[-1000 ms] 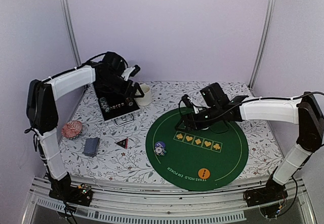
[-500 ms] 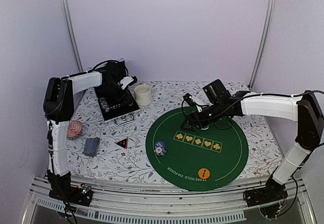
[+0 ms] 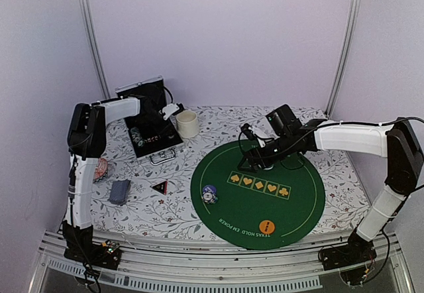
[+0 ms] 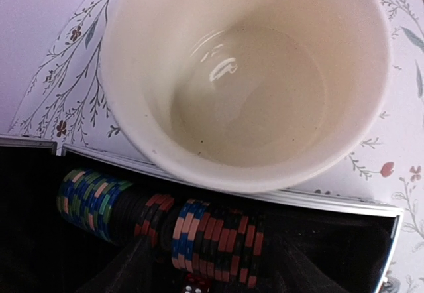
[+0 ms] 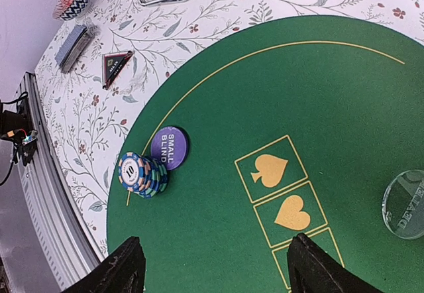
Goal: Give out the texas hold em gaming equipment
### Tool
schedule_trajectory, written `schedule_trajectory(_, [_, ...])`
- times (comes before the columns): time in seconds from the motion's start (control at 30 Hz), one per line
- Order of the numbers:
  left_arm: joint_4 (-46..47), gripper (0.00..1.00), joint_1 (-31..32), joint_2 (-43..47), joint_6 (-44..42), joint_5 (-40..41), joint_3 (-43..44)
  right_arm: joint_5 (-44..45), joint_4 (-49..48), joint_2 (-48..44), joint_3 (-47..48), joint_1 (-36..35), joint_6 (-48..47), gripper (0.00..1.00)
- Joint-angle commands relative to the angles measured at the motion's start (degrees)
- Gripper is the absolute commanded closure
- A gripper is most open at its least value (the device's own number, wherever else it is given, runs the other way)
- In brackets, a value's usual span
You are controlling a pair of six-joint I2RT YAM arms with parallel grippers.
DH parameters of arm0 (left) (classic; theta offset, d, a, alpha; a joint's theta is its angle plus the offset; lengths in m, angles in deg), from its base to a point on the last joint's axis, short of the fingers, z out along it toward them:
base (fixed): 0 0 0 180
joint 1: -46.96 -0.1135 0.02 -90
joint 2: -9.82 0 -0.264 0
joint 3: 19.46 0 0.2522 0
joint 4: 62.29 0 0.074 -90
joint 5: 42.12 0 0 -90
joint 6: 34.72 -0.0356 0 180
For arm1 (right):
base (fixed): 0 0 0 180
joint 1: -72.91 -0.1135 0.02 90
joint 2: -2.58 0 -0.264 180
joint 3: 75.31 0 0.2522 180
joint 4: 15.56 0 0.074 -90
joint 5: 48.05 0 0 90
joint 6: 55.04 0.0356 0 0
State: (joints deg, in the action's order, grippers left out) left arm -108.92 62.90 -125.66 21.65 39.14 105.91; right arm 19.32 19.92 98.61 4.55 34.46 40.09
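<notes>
My left gripper (image 3: 161, 122) is down in the open black case (image 3: 171, 148) next to the cream mug (image 4: 252, 74). Its dim fingers stand either side of a row of red-black chips (image 4: 218, 243); whether they touch is unclear. A green-blue chip row (image 4: 89, 200) and a red die (image 4: 195, 285) lie beside it. My right gripper (image 5: 218, 273) hovers open and empty over the green mat (image 5: 218, 227). A blue-white chip stack (image 5: 140, 174) and a purple small-blind disc (image 5: 169, 147) sit at the mat's left edge. An orange disc (image 3: 267, 227) lies on the mat's near side.
A black-red triangular token (image 3: 159, 187) and a grey-blue card deck (image 3: 120, 191) lie on the floral cloth left of the mat. A patterned round piece (image 3: 99, 168) sits by the left arm. A clear dealer button (image 5: 405, 203) rests on the mat.
My left arm has swung back and dropped its gripper into the case beside the mug, uncovering the case lid. The right gripper has shifted only slightly over the mat.
</notes>
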Motion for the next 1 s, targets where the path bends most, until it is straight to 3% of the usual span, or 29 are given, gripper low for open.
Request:
schedule_trajectory(0.0, [-1.97,0.4,0.82,-1.16,-1.98,-2.98,-0.31,-0.9,0.05,0.75,0.0,0.47,0.04,0.24])
schedule_trajectory(0.27, [-4.94,0.42,0.63,2.11,-5.3,-4.75,-5.66,-1.36,0.37,0.57,-0.03,0.53,-0.09,0.24])
schedule_trajectory(0.67, [6.86,0.38,0.47,3.09,-4.41,3.9,-6.89,-2.32,0.53,0.06,-0.73,0.55,-0.47,0.24])
schedule_trajectory(0.97, [-0.33,0.4,0.48,-1.43,-6.26,-2.94,-2.54,-2.23,1.1,0.0,-0.65,0.54,-0.64,0.24])
